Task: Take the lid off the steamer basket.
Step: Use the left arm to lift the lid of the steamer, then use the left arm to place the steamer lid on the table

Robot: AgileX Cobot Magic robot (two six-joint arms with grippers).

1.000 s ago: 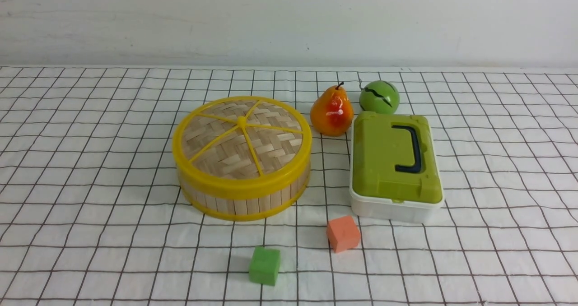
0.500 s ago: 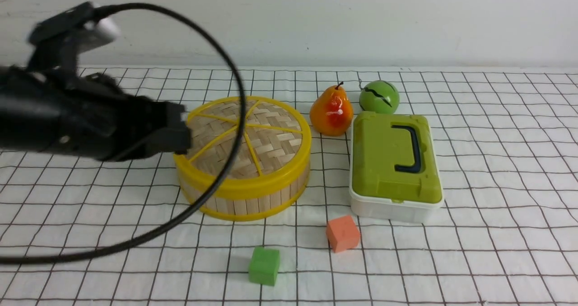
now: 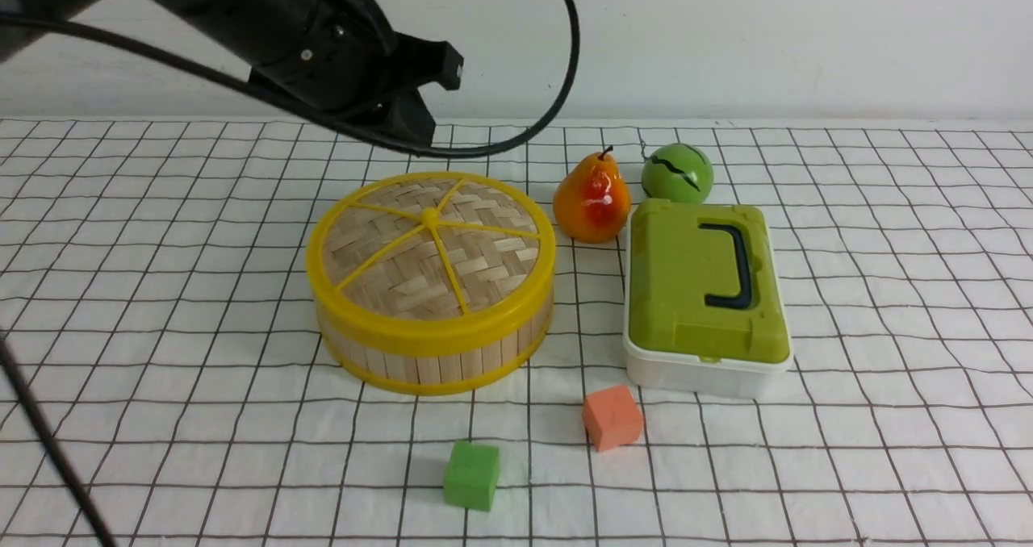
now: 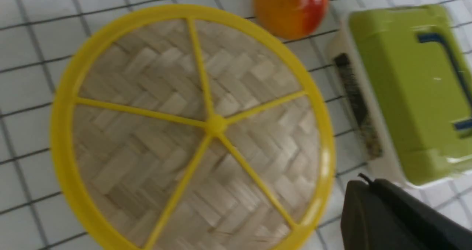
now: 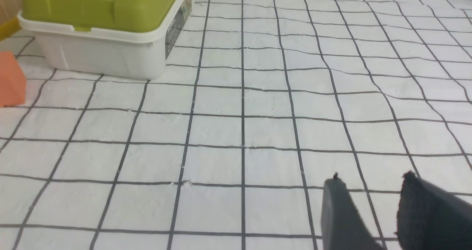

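Left end effector [image 3: 429, 91] descended, woven lid [image 3: 432, 244] seated

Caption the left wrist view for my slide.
Looking down on the woven lid, pear and green-topped box beside it.

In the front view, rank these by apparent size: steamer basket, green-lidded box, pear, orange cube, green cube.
1. steamer basket
2. green-lidded box
3. pear
4. orange cube and green cube: these look alike, and the green one sits nearer the camera, so they are left unranked.
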